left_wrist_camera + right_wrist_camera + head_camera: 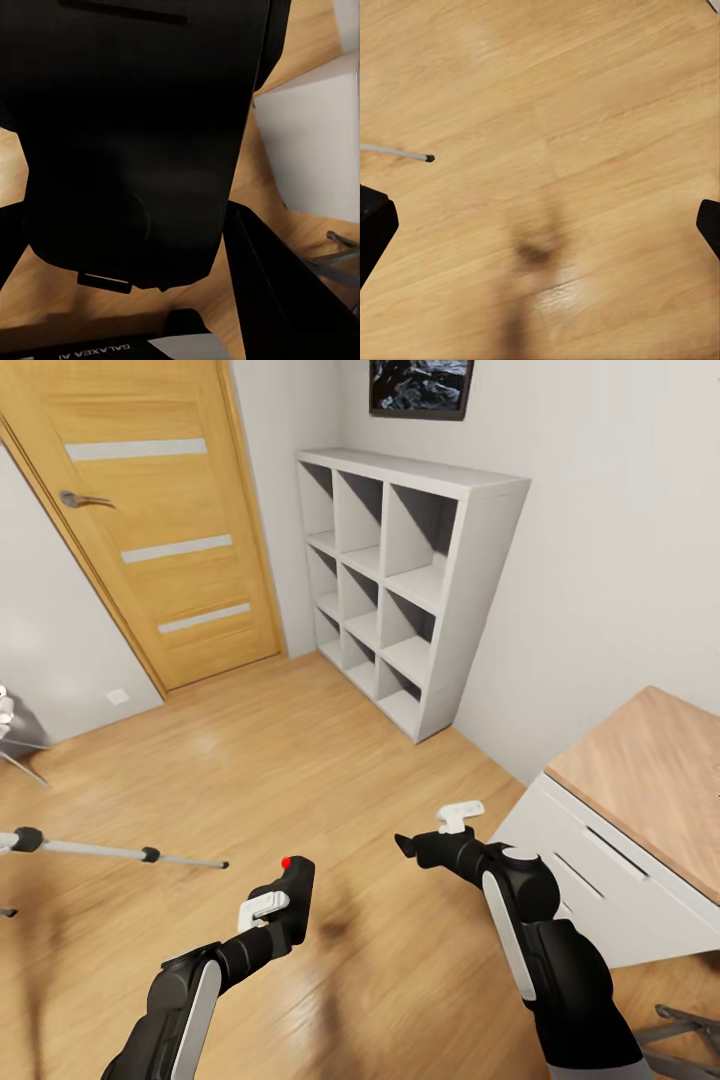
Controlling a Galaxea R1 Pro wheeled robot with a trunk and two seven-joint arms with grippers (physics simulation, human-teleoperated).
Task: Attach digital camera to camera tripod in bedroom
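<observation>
The left gripper point(285, 905) is closed on the digital camera point(297, 890), which it holds above the wood floor point(300, 760) in the near middle of the bedroom, the camera's red dot point(286, 862) at its far upper edge; in the left wrist view the black camera body point(135, 135) sits between the two dark fingers point(277, 285), touching them on both sides; the right gripper point(405, 847) hangs over the floor just right of the camera, holding nothing, and the right wrist view shows its fingertips point(375, 225) wide apart at opposite edges of the picture with bare planks point(547, 150) between them; the camera tripod point(110, 850) is at the left edge of the head view, one silver-grey leg reaching right across the floor toward the camera but well short of it; the right wrist view catches the tip of that leg point(405, 154); the head view alone takes in the oak door point(150, 520) far left, the white cube shelves point(400, 590) against the far wall, and the white drawer chest point(620, 840) with a wood top on the right; the left wrist view adds a white panel point(315, 142) and grey metal bars point(337, 259) beyond the camera.
</observation>
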